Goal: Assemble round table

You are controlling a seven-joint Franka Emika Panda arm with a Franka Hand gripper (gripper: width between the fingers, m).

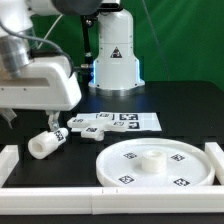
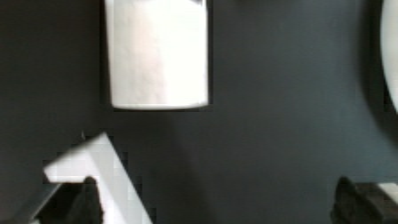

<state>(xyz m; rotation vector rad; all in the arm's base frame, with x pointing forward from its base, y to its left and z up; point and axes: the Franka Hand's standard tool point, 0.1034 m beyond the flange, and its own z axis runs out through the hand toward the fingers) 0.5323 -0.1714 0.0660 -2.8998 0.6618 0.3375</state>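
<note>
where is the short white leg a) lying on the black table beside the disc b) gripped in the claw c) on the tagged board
a: the leg lies on its side on the black table, clear of the disc, and the open claw holds nothing.

The wrist view's edge is cutting off one end of the short thick white plastic cylindrical leg (image 2: pixel 157 55), and is leaving only a blurred sliver of the large white rimmed round disc (image 2: pixel 391 50).
</note>
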